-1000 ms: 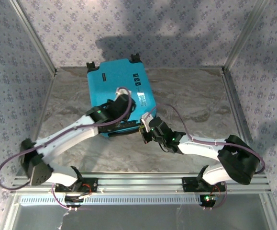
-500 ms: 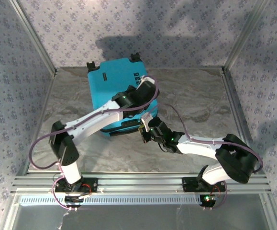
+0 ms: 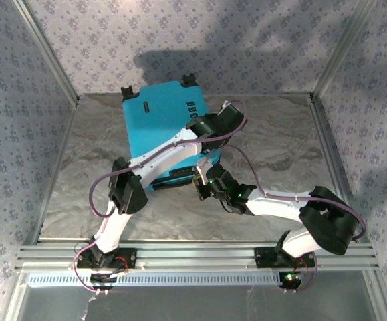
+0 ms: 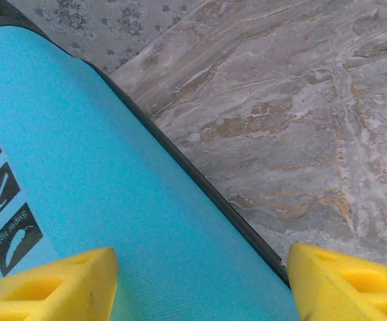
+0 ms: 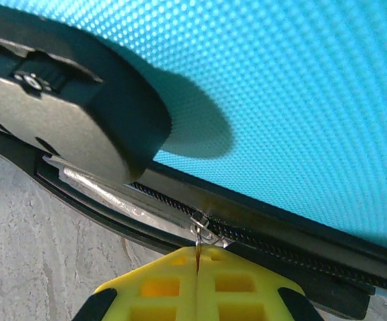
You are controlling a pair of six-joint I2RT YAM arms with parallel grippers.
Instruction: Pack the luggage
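Note:
The turquoise luggage (image 3: 156,130) lies flat at the back left of the marble table, lid down. My left gripper (image 3: 213,124) hangs open over its right edge, past the label stickers (image 4: 6,214); one yellow finger (image 4: 53,287) is over the shell (image 4: 113,174), the other over the table. My right gripper (image 3: 202,182) is at the case's near right corner. In the right wrist view its yellow pads (image 5: 246,287) are shut (image 5: 196,257) on the metal zipper pull (image 5: 198,231) of the black zipper (image 5: 280,247).
A black rounded fitting (image 5: 66,114) on the case sits just left of the zipper pull. Bare marble table (image 3: 273,140) spreads to the right of the case. Metal frame posts (image 3: 333,53) and patterned walls enclose the table; a rail (image 3: 200,254) runs along the near edge.
My left arm has swung from the case's near edge across the lid to its right edge. The right gripper has stayed on the zipper pull.

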